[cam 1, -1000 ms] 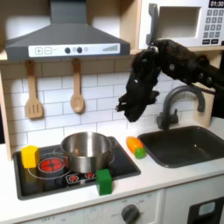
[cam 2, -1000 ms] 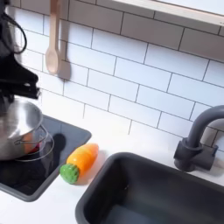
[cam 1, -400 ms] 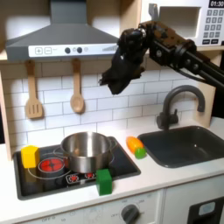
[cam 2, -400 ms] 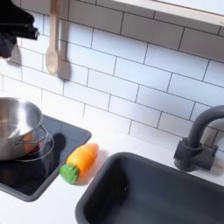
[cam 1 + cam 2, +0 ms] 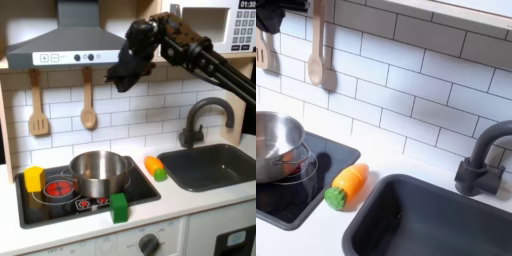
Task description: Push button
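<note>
In the first exterior view, the buttons (image 5: 83, 57) sit in a row on the range hood's front panel (image 5: 60, 55). Just to their right, the gripper (image 5: 116, 78) hangs slightly lower; whether its jaws are parted cannot be told.

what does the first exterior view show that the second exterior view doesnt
Seen in the first exterior view: the range hood with its buttons, the claw just below the hood's right end, a microwave, a yellow block and a green block.

Seen in the second exterior view: a closer look at the tiled wall.

In both exterior views: the pot, the toy carrot, the sink, the tap and the wooden spoon.
</note>
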You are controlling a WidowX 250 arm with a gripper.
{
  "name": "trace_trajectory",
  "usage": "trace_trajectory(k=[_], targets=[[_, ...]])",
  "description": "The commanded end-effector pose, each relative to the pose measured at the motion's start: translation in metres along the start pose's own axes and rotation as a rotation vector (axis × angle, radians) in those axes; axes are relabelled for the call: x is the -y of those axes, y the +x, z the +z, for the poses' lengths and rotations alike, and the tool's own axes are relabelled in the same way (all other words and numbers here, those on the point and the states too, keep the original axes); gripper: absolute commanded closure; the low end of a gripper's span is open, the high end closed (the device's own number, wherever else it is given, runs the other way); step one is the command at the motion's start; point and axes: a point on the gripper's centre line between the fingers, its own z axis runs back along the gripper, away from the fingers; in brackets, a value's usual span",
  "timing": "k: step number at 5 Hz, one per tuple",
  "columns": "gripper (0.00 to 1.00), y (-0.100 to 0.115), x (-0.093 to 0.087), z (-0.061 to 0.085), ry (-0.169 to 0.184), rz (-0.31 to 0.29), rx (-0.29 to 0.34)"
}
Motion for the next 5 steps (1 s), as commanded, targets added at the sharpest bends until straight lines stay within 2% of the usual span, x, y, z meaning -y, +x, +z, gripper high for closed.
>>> trace_trajectory(k=[1,3,5], targets=[[1.00,0.024,-0.007,0.001,0.002,0.006,0.080],[1.00,0.041,-0.015,0.000,0.021,0.007,0.130],[1.00,0.055,-0.018,-0.002,0.025,0.016,0.166]])
